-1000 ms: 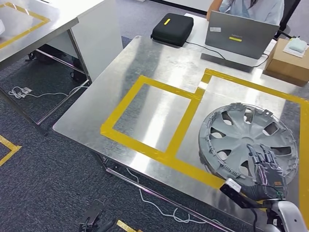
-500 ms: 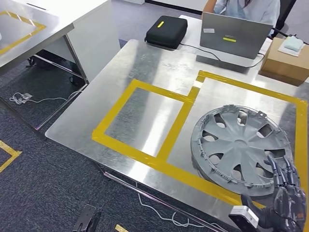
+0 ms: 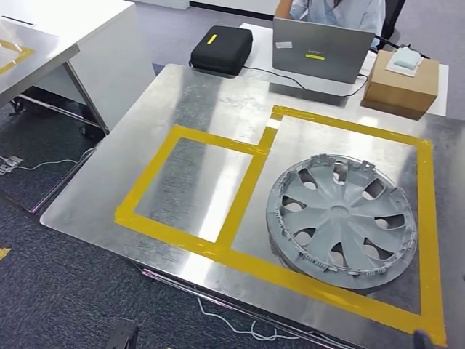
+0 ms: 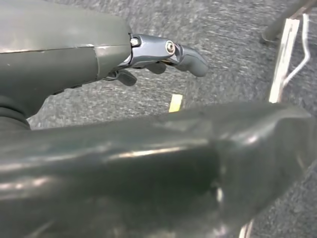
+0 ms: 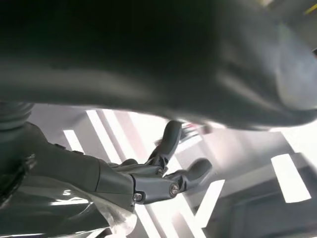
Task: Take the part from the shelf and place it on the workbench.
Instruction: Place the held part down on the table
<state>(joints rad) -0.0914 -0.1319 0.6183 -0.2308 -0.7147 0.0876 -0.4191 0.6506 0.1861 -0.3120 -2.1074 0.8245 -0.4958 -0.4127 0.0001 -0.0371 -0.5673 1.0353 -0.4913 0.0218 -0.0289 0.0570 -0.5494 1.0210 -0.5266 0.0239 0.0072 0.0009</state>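
The part is a grey plastic hubcap. It lies flat on the metal workbench, inside the larger yellow-taped rectangle on the right, with nothing touching it. My right hand holds nothing and its dark fingers are spread apart, with bright reflecting metal behind them in the right wrist view. My left hand hangs over grey carpet, fingers stretched out and holding nothing.
A smaller yellow-taped square lies left of the hubcap. At the far edge are a black case, a laptop with a person behind it, and a cardboard box. Another table stands to the left.
My right hand has let go of the hubcap's near rim and drawn back toward me and down. The camera has shifted, sliding the scene left. The hubcap stays on the workbench.
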